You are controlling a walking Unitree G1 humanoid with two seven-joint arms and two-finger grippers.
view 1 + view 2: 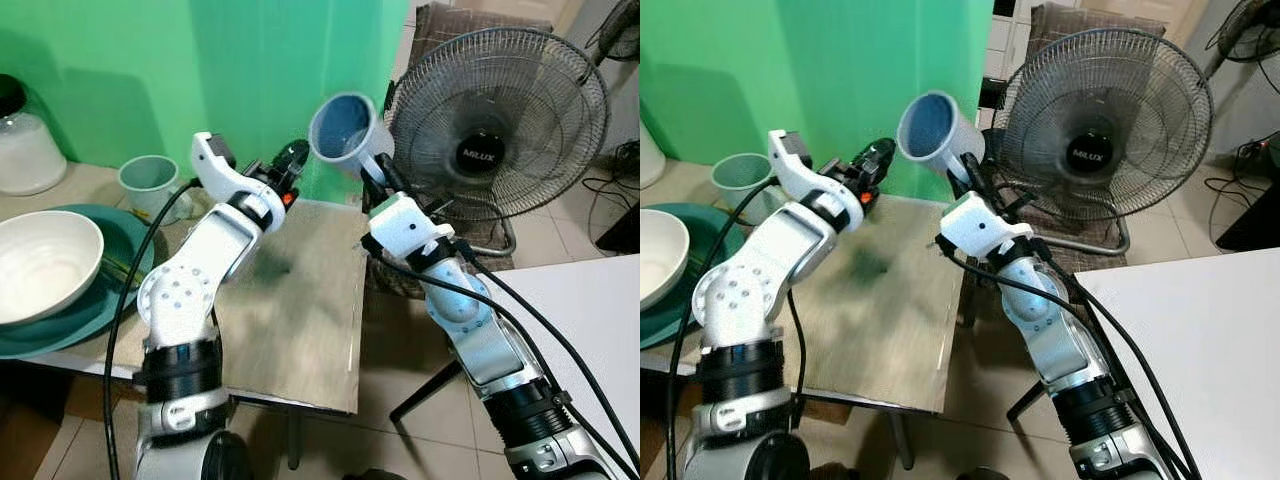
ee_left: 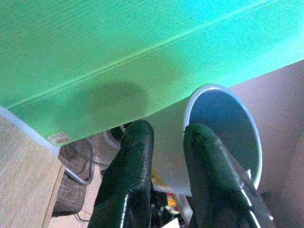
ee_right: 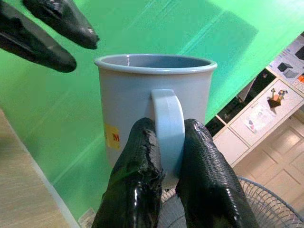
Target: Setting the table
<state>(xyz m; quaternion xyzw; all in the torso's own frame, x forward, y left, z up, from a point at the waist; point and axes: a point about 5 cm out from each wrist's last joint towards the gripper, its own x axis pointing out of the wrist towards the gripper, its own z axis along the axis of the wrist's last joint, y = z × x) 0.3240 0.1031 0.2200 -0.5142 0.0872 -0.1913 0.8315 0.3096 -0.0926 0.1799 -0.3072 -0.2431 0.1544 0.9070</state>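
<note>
A light blue mug [image 1: 345, 125] is held in the air, tilted with its mouth toward me, in front of the green wall above the table's right end. My right gripper [image 3: 168, 127] is shut on the mug's handle [image 3: 167, 118]; the mug [image 3: 137, 90] has a small yellow label. My left gripper [image 1: 291, 160] hovers just left of the mug at about the same height, open with nothing between its fingers [image 2: 135, 142]. From the left wrist, the mug's rim [image 2: 223, 126] sits right beside those fingertips.
The wooden table [image 1: 300, 310] has a white bowl [image 1: 40, 265] on a teal plate [image 1: 120, 285] at its left, a green cup [image 1: 148, 182] and a glass jar [image 1: 25, 140] behind. A standing fan [image 1: 500, 120] is on the right, and a white surface [image 1: 590, 300] in front of it.
</note>
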